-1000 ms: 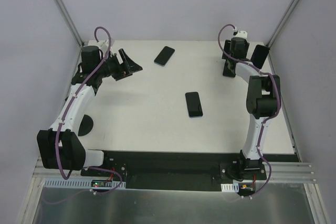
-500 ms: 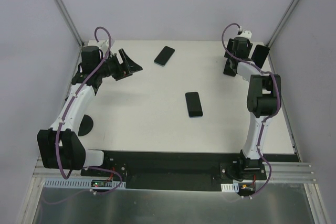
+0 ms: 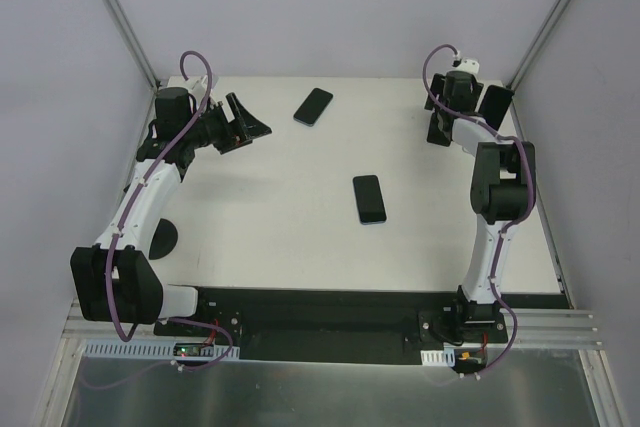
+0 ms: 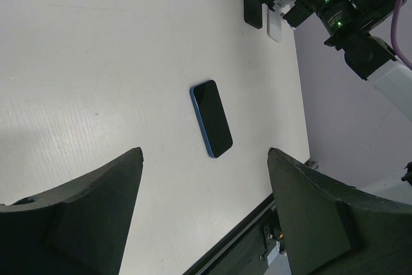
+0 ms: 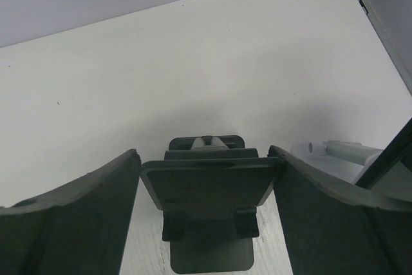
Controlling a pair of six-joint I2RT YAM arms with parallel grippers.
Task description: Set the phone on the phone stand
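Two dark phones lie flat on the white table. One, with a blue edge, is near the middle (image 3: 369, 198) (image 4: 211, 119); the other is at the far middle (image 3: 313, 106). The black phone stand (image 5: 209, 188) (image 4: 253, 1) stands upright at the far right. My right gripper (image 3: 438, 132) (image 5: 205, 152) is open around it, one finger on each side of its back plate; the right finger (image 5: 335, 204) looks to touch the plate's edge. My left gripper (image 3: 250, 119) (image 4: 205, 154) hangs open and empty at the far left, facing the middle phone.
A dark flat slab (image 3: 493, 104) leans at the far right corner to the right of the stand, with a small white part (image 5: 341, 152) beside it. A black disc (image 3: 165, 239) sits at the table's left edge. Grey walls close in the table on three sides.
The right wrist has shifted slightly to the right at the stand and its jaws have widened a little. The left arm and both phones have not moved.
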